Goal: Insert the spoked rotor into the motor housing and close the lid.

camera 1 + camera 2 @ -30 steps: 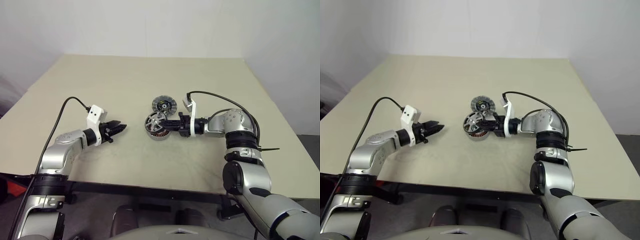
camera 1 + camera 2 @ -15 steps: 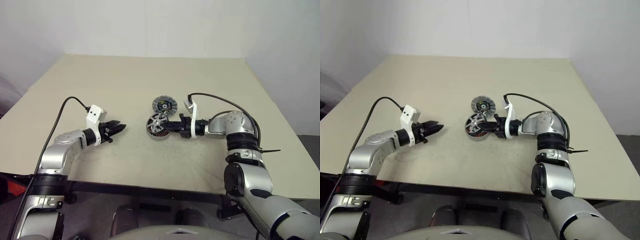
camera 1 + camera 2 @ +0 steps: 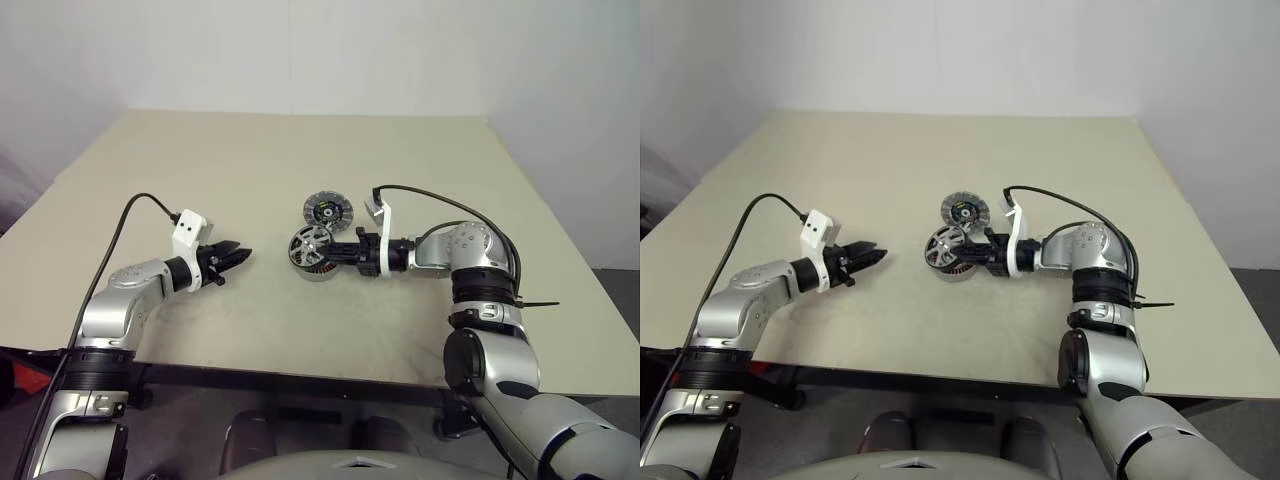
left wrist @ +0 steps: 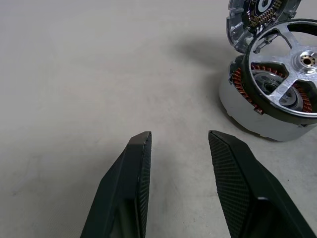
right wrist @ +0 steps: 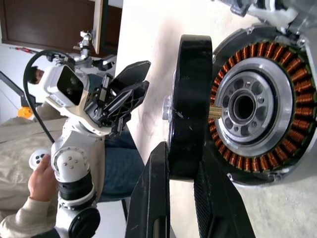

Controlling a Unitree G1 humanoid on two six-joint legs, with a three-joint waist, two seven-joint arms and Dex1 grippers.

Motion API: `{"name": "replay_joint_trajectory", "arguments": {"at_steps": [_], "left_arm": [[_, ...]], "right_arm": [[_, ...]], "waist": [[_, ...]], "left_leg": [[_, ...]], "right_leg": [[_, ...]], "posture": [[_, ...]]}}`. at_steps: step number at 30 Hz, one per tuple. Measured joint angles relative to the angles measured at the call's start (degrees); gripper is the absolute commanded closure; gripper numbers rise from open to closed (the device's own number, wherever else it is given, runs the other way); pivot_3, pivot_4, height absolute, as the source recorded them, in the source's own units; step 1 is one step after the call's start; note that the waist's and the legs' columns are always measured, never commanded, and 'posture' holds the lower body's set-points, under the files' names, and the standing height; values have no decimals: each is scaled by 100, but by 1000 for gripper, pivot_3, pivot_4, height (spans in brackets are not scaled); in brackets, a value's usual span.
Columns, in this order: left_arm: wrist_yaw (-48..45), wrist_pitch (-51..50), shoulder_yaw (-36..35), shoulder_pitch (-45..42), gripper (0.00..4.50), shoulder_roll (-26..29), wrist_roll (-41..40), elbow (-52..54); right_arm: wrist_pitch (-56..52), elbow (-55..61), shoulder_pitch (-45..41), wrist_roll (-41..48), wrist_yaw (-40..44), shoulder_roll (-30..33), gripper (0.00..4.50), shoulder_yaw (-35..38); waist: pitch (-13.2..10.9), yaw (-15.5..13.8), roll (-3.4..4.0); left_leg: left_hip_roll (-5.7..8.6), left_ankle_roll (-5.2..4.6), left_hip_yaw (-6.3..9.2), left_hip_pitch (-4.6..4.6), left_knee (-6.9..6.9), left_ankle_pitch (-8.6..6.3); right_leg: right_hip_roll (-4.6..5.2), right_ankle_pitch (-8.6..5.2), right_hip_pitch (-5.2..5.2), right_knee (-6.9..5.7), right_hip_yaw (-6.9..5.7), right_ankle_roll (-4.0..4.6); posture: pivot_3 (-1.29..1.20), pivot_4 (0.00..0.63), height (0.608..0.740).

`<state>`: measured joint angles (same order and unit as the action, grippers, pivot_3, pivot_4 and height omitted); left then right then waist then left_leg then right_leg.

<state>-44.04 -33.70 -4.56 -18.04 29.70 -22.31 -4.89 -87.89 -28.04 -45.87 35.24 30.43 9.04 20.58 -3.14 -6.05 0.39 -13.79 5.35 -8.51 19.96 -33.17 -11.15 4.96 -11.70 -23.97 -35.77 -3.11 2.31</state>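
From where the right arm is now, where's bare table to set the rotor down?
Bare table lies behind the lid, and between the left gripper and the motor housing. It is crowded where lid, housing, spoked rotor and right gripper cluster.

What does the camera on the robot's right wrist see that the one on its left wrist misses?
Right wrist view alone: the right gripper pinching the spoked rotor by its black rim, the left gripper from outside, and a person's hand with a controller. Left wrist view alone: the lid behind the housing, and the left gripper's parted fingers above bare table. Both show the rotor at the motor housing with its copper windings.
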Motion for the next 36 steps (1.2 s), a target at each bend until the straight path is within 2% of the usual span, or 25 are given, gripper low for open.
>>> {"name": "replay_joint_trajectory", "arguments": {"at_steps": [6, 14, 36], "left_arm": [[55, 0, 0, 12, 2556, 8, 0, 1], [75, 1, -3, 17, 2556, 55, 2, 0], [76, 0, -2, 15, 2556, 55, 5, -12]], "right_arm": [[125, -163, -6, 13, -12, -2, 4129, -16], [311, -136, 87, -8, 118, 146, 1645, -345], [858, 403, 141, 99, 623, 487, 1645, -591]], "waist": [[1, 1, 1], [2, -4, 1], [1, 3, 1]], "left_leg": [[0, 2, 0, -7, 0, 1], [0, 2, 1, -9, 0, 1], [0, 1, 0, -7, 0, 1]], "right_leg": [[0, 0, 5, -2, 0, 0], [0, 0, 10, 1, 0, 0], [0, 0, 9, 2, 0, 0]], "posture": [[0, 0, 740], [0, 0, 740], [0, 0, 740]]}}
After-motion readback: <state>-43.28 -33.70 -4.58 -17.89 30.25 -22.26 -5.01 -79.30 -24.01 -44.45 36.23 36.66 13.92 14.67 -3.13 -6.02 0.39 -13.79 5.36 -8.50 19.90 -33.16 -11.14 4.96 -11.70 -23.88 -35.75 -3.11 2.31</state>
